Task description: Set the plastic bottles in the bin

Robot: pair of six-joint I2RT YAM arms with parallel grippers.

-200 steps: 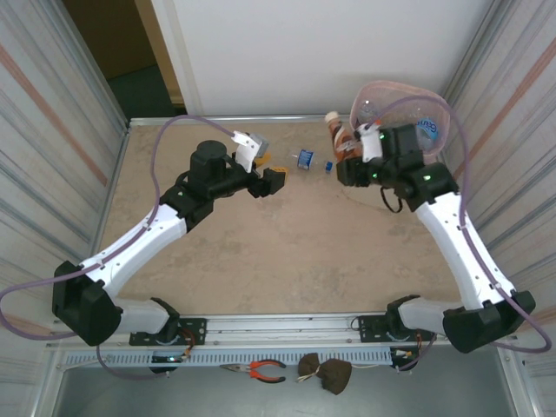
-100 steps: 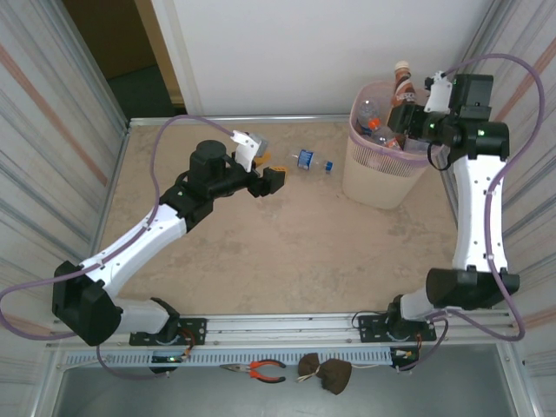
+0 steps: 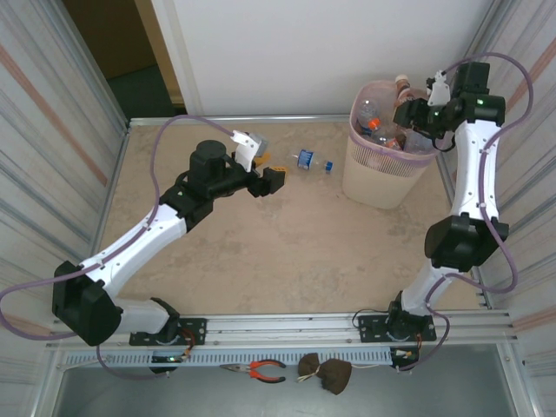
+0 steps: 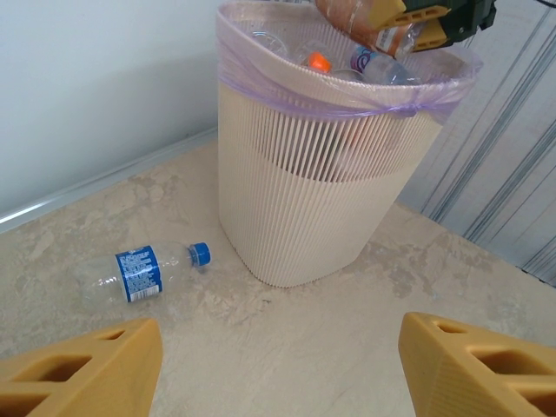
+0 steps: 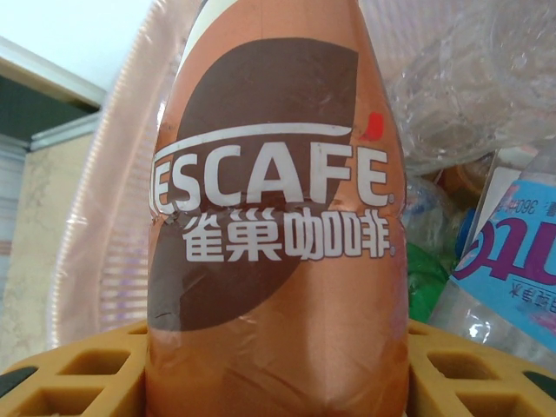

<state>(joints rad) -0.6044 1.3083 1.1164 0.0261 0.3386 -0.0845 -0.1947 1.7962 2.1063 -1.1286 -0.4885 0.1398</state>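
Nearest the bases, the left gripper is held well above the table, its fingers spread wide with nothing between them. Just beyond it a clear bottle with a blue cap and label is left lying on its side, near the foot of the bin. Farther back, a brown Nescafé bottle is clamped between the fingers of the right gripper and is held tilted above the bin's opening, over the bottles already dropped inside. The drop is judged to be in hand: the fingers need only be parted, with the bottle kept inside the rim. A second earlier this bottle was held beside the bin; it has since been carried over the rim, while the left arm and the lying bottle are unchanged.
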